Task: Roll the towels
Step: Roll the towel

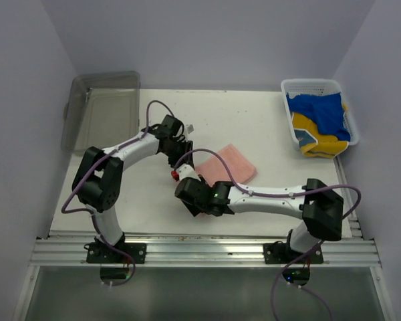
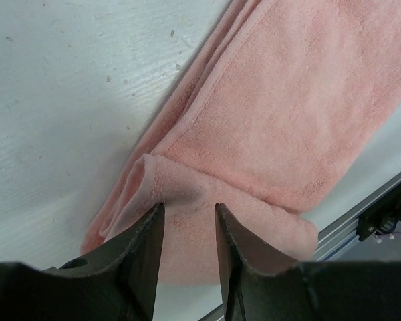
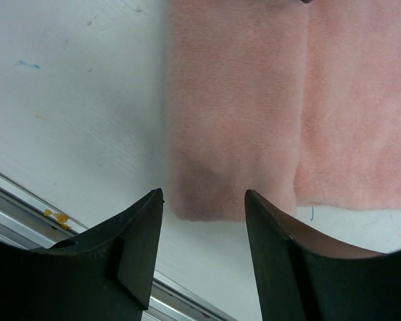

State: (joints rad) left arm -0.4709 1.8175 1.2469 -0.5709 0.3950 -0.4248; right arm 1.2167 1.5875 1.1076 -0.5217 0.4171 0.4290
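A salmon pink towel (image 1: pixel 230 164) lies partly folded on the white table, mid-centre. My left gripper (image 1: pixel 182 148) hangs over its far-left corner. In the left wrist view its jaws (image 2: pixel 187 212) stand a little apart, tips at the towel's (image 2: pixel 281 120) turned-over edge, and no cloth is pinched between them. My right gripper (image 1: pixel 187 180) is at the towel's near-left end. It (image 3: pixel 204 197) is open, and the doubled towel (image 3: pixel 254 100) ends just beyond its tips. A royal blue towel (image 1: pixel 324 110) and a yellow towel (image 1: pixel 314 137) lie bunched in the basket.
The white mesh basket (image 1: pixel 312 83) stands at the far right corner. A grey translucent tray (image 1: pixel 107 110) leans at the far left. An aluminium rail (image 1: pixel 200 251) runs along the table's near edge, close behind the right gripper. Walls close in on both sides.
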